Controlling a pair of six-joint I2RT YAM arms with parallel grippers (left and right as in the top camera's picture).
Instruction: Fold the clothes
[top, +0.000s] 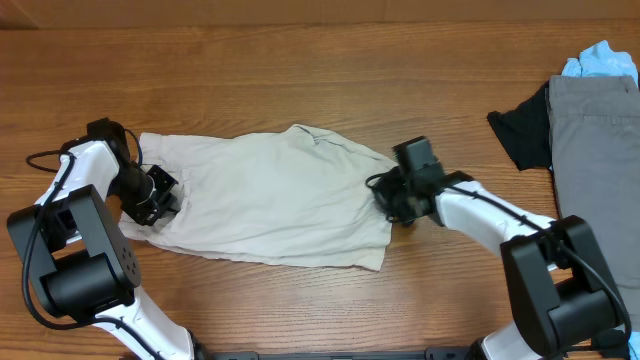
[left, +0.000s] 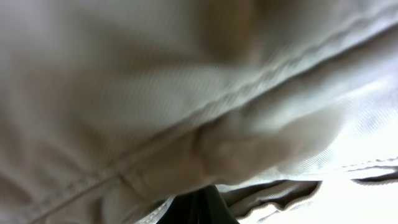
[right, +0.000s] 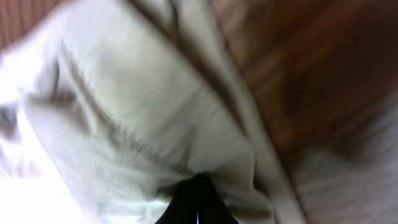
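Note:
The cream-beige trousers (top: 265, 200) lie folded across the middle of the wooden table. My left gripper (top: 158, 196) is at their left end, shut on the cloth. In the left wrist view the fabric with a stitched seam (left: 205, 106) fills the frame and the dark fingertips (left: 198, 208) disappear into it. My right gripper (top: 388, 203) is at the right edge, shut on the cloth. In the right wrist view the beige fabric (right: 124, 124) is pinched at the closed fingertips (right: 198, 199).
Grey trousers (top: 596, 150) lie at the right edge of the table, with a black garment (top: 525, 130) beside them and a light blue cloth (top: 600, 62) above. Bare wooden table (top: 300, 70) lies behind the trousers.

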